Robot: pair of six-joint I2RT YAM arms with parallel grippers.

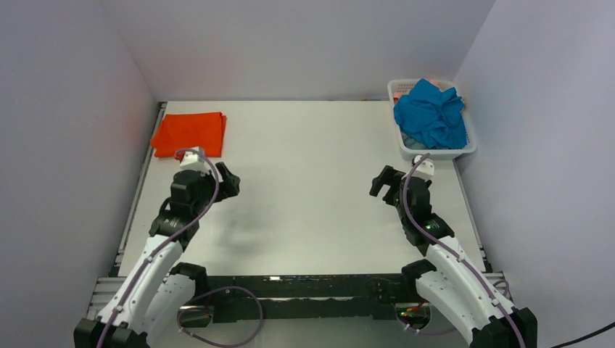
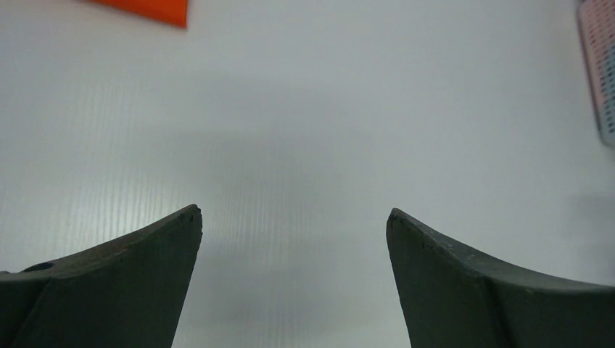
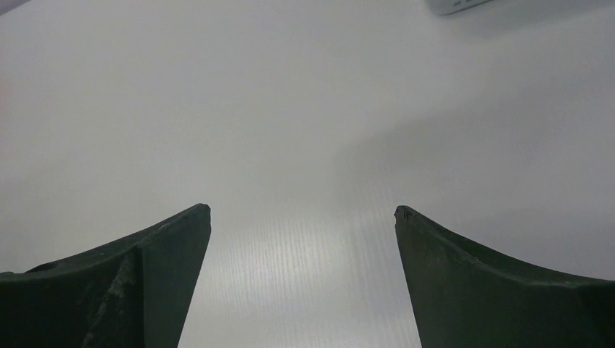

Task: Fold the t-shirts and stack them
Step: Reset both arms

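Dark left gripper (image 2: 294, 217) and right gripper (image 3: 302, 212) spread wide.

The orange shirt (image 1: 189, 134) is bright and plain, and the blue shirt (image 1: 431, 114) is a plain teal. The basket (image 1: 470, 148) is white with a fine grid of holes. The surface (image 1: 312, 181) is pale grey-white, faintly ribbed. The left hand (image 2: 294, 214) and right hand (image 3: 303, 210) are dark grey. The arms (image 1: 152, 268) are white with black joints and purple cables (image 1: 210, 165).
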